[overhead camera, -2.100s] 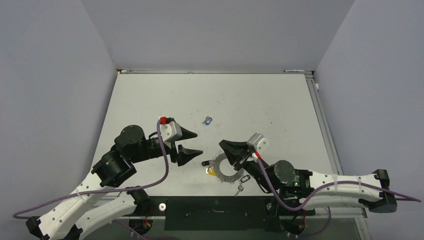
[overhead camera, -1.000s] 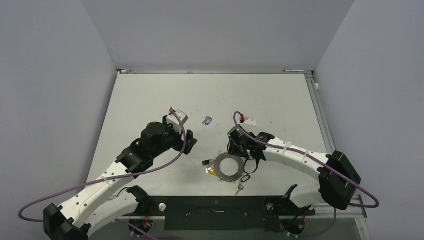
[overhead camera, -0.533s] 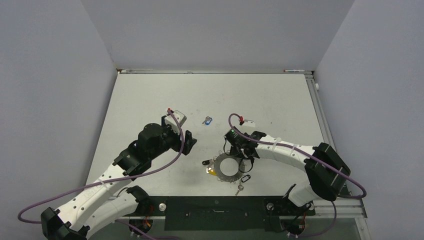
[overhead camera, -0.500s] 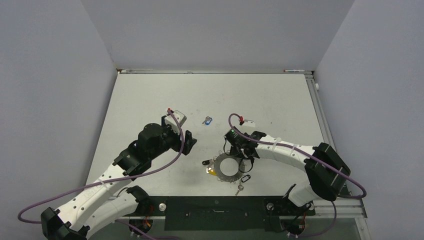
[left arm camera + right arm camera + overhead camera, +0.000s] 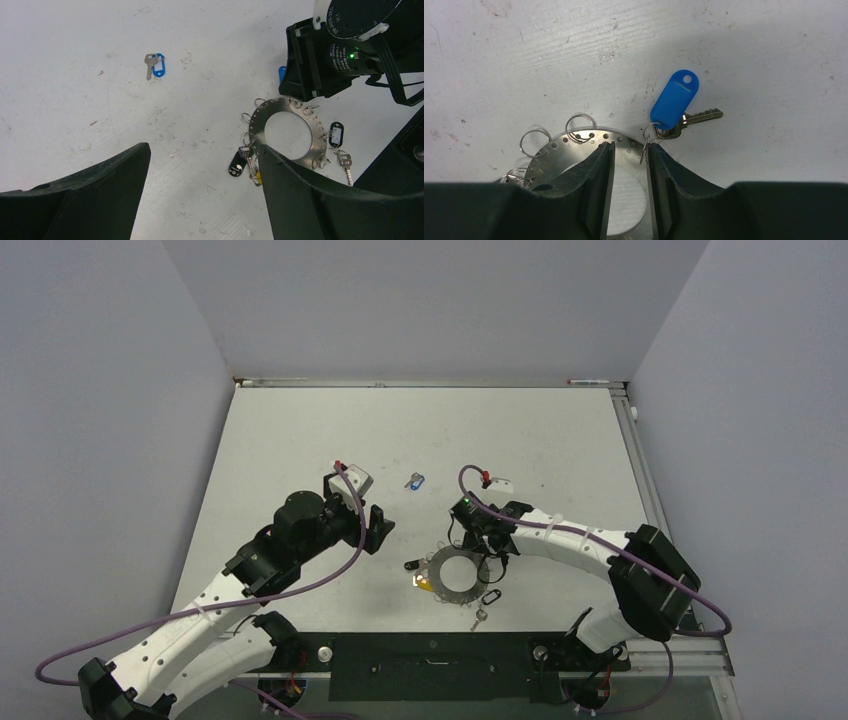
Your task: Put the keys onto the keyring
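Hovering left gripper [image 5: 202,150]: jaws wide, empty, 10 o'clock of keyring [image 5: 280,104].
Right gripper [image 5: 629,147]: jaws narrowly parted astride keyring's 12 o'clock rim, nothing visibly pinched.
Keyring: flat on table [image 5: 300,440], between arms.
Blue-tagged key [image 5: 674,102]: clear in right wrist view, tag toward 1 o'clock; top view hides it.
Loose key [image 5: 415,481]: 11 o'clock of keyring.

Right gripper [image 5: 629,149] crowds the keyring [image 5: 256,125] (keys [image 5: 346,167] seemingly fringe its other sides).
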